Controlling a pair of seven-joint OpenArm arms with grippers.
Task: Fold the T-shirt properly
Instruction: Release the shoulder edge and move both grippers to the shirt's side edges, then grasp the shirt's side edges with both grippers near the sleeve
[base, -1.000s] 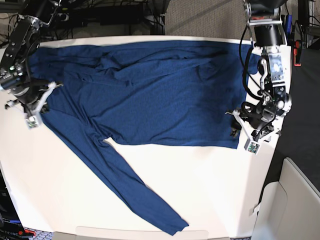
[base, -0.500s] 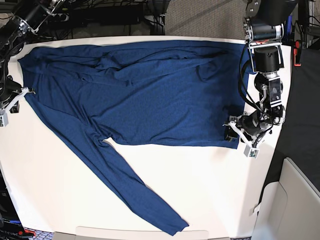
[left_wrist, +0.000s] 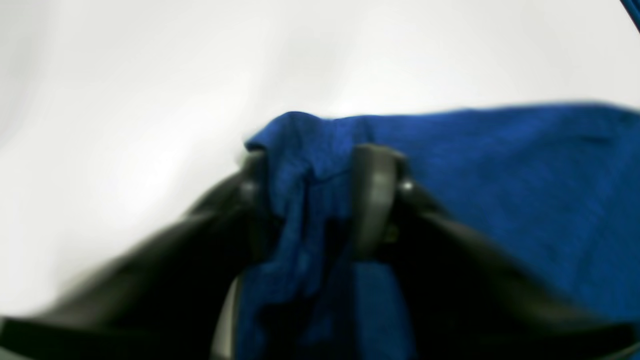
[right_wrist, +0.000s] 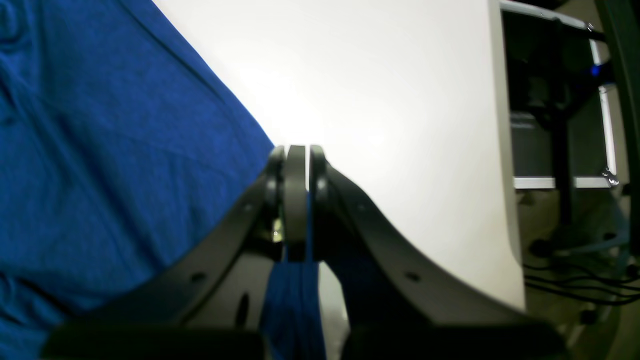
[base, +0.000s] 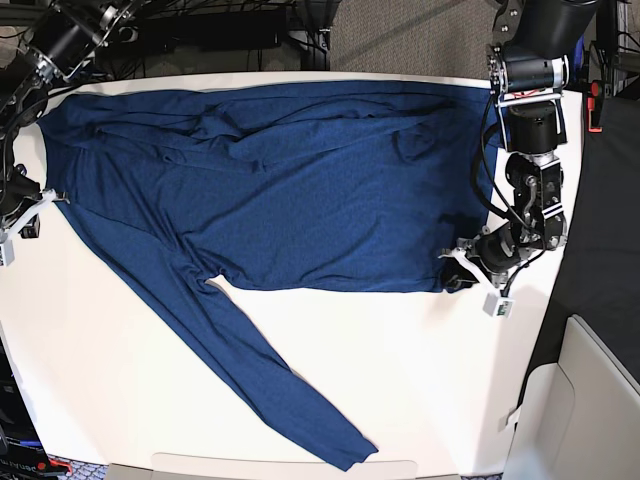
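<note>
The dark navy long-sleeved T-shirt (base: 290, 190) lies spread on the white table (base: 420, 380). One sleeve (base: 270, 380) runs diagonally to the front edge. My left gripper (base: 461, 276) is at the shirt's lower right hem corner. In the left wrist view it (left_wrist: 312, 170) is closing on a bunched fold of the shirt (left_wrist: 500, 190). My right gripper (base: 22, 213) is at the shirt's far left edge. In the right wrist view it (right_wrist: 296, 165) is shut with nothing between the fingers.
The table's right edge (base: 545, 300) is close to my left gripper, with dark floor beyond. A white bin (base: 590, 400) stands at the lower right. Cables and a metal frame (right_wrist: 560, 180) lie past the table edge near my right gripper.
My right gripper moved off the shirt's shoulder area to its left edge. My left gripper moved left onto the hem corner and began closing on it, drawing the corner slightly inward.
</note>
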